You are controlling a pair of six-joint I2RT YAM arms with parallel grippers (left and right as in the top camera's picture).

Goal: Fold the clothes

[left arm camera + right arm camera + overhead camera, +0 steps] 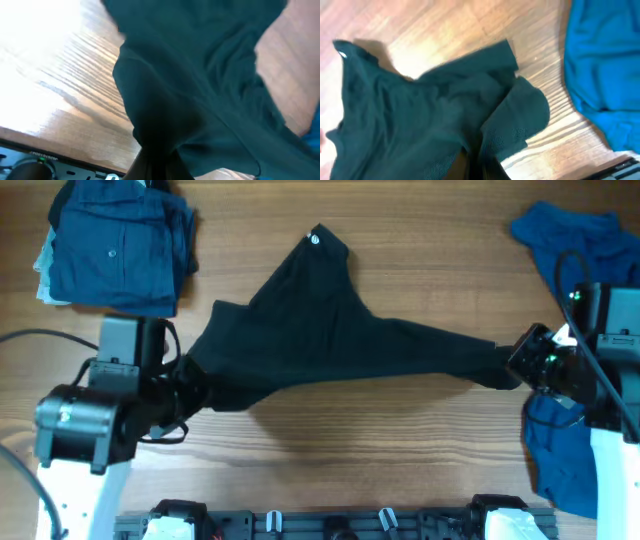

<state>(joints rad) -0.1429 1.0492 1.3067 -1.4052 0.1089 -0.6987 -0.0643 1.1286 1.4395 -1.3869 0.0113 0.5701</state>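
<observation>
Black garment (pixel 320 330) spans bench (pixel 420 240) btw left tool (pixel 195 385) and right tool (pixel 510 362), both clamped on its ends. Risk: any outward pull, thin pinch slips, cloth drops bunched.

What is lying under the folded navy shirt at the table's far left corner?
Pale fabric sticks out beneath the navy shirt on its left side. The shirt covers the rest, so what it is cannot be told.
</observation>
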